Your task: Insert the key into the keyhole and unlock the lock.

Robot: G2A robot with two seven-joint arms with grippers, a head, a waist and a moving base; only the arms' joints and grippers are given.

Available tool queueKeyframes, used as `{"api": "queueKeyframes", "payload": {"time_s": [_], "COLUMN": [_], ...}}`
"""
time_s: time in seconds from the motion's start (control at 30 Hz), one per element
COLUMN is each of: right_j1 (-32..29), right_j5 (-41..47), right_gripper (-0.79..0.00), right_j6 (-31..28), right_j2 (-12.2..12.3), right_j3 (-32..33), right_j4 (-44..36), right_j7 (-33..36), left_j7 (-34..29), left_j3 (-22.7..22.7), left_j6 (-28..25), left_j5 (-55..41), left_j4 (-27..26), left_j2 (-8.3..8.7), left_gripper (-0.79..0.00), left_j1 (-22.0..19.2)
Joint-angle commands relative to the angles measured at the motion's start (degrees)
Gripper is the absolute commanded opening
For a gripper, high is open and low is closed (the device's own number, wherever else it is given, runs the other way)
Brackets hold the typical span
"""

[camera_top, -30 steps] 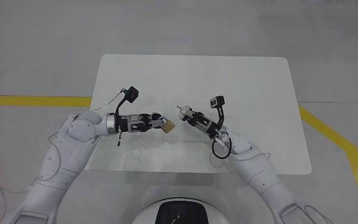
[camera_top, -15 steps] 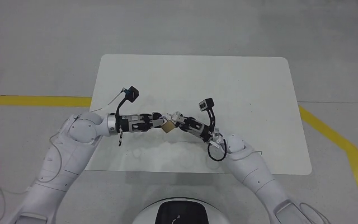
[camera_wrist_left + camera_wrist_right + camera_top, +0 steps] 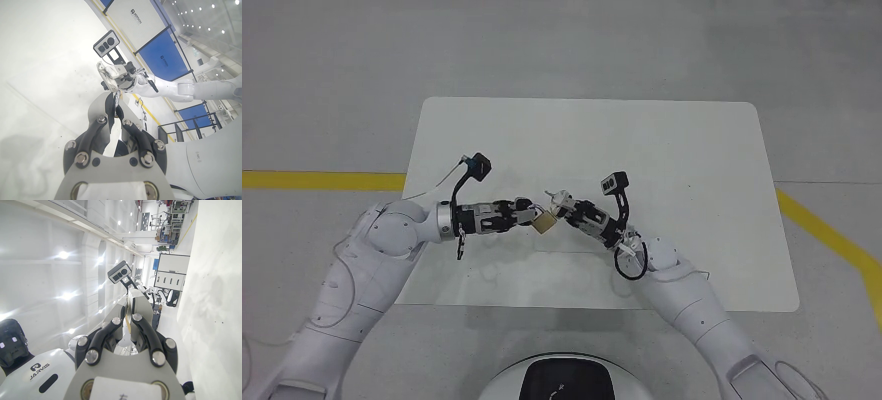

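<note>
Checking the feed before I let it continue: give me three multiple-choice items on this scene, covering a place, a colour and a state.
1. Where is the lock?
A) on the floor
B) in the left gripper, between the two arms
C) on a shelf

2. The lock's body is:
A) brass yellow
B) red
C) blue

3. The right gripper is:
A) wide open
B) shut on the key
C) holding a cloth

Answers:
1 B: the top view shows the lock at the left gripper's tips, over the table.
2 A: it looks brass yellow from above.
3 B: in the right wrist view the fingers pinch the thin key.
</note>
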Motion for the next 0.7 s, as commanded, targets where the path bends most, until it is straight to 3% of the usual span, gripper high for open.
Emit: {"api": "queueKeyframes", "payload": {"time_s": [0.0,0.67], "right_j1": [0.1,-1.2], "right_j5": [0.0,2.4], "right_gripper": [-0.785,-0.785], "right_j6": [-0.1,-2.1], "right_j2": [-0.2,-1.6], "right_j3": [0.0,0.7], "right_j4": [0.3,-0.3], "right_j7": [0.3,6.1], "left_j7": [-0.1,-2.0], "left_j3": [0.0,1.9], "left_j6": [0.0,2.7], "left_j5": [-1.1,-8.1], "left_j4": [0.4,4.7], "left_j2": [0.03,-0.29], "left_gripper": [-0.785,-0.785], "left_j1": [-0.1,-2.4]}}
